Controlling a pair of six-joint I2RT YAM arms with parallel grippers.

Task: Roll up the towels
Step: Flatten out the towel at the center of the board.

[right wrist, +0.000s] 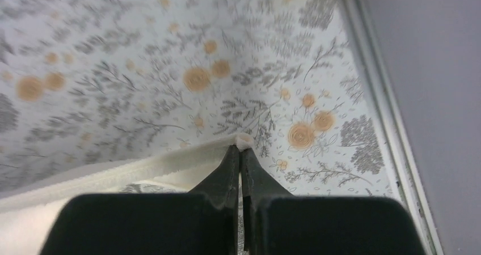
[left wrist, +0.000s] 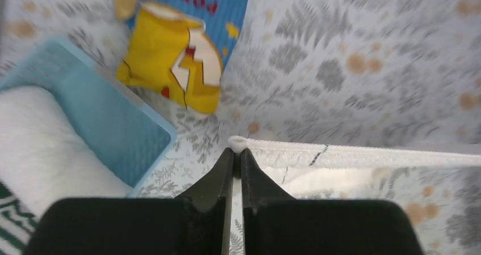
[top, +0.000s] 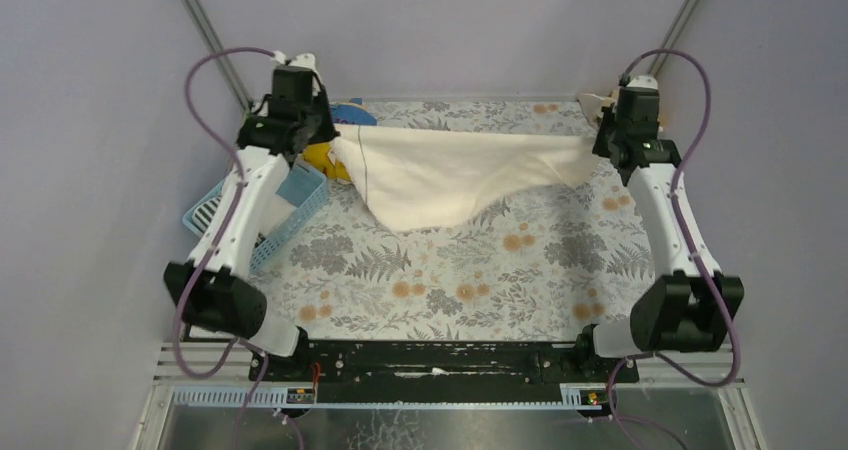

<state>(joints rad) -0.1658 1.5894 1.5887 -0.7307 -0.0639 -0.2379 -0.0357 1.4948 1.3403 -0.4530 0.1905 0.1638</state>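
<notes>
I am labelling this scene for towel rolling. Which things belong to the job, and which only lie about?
Job: cream towel, stretched between left tool and right tool, both shut on it; white towel at the blue basket.
Lying about: snack bag, blue basket, flowered tablecloth.

cream-white towel [top: 440, 175] stretched wide in the air by its two top corners, upper hem taut, lower edge sagging to a point, fluffy white towel [left wrist: 39, 141] lying against dark-and-white striped towel [left wrist: 10, 218]
</notes>
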